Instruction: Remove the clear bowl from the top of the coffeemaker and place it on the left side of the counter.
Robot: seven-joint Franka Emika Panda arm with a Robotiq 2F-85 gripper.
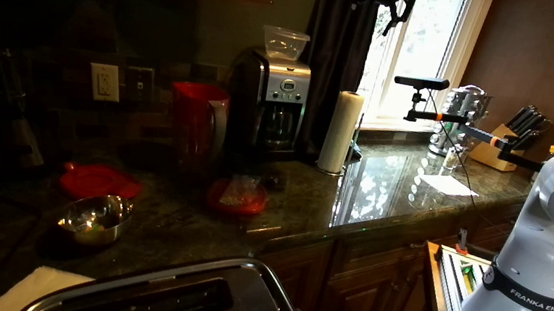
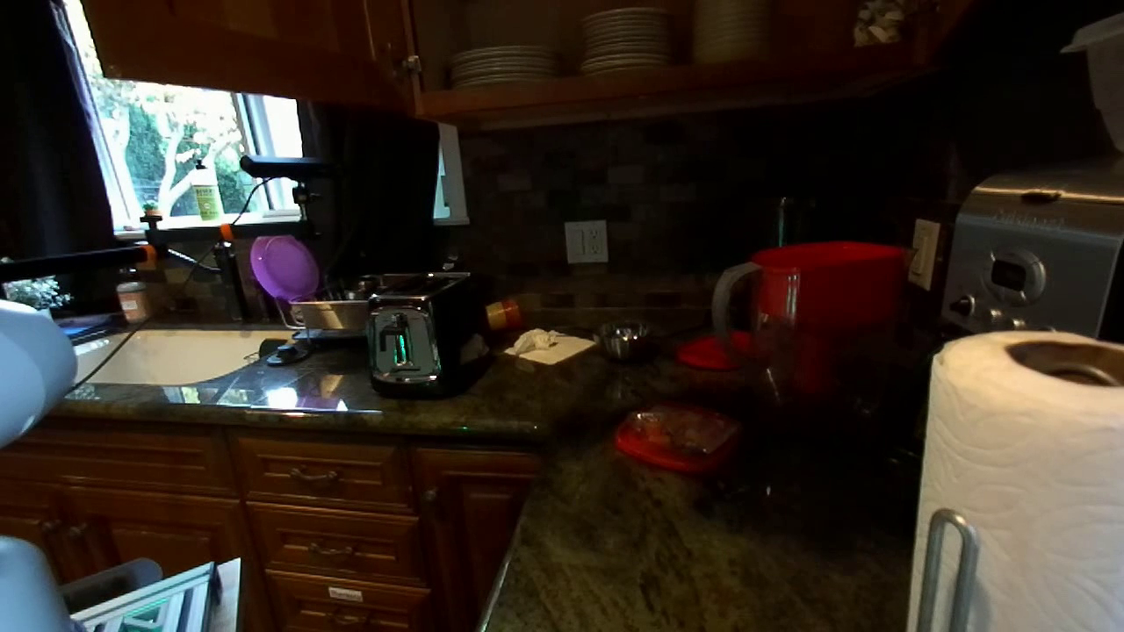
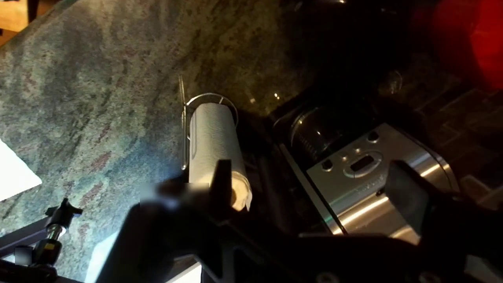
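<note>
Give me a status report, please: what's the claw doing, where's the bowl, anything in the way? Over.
Gripper open, empty. Bowl upright on top of coffeemaker, not yet removed. Towel roll stands beside coffeemaker, might crowd the approach.

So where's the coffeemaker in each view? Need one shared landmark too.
In an exterior view: coffeemaker at upper centre, left of the paper towel roll.
In an exterior view: coffeemaker at the right edge, cut off by the frame and partly behind the paper towel roll.
Wrist view: coffeemaker right of centre, slanted, partly hidden by the gripper.
Shared landmark: paper towel roll, in all three.
</note>
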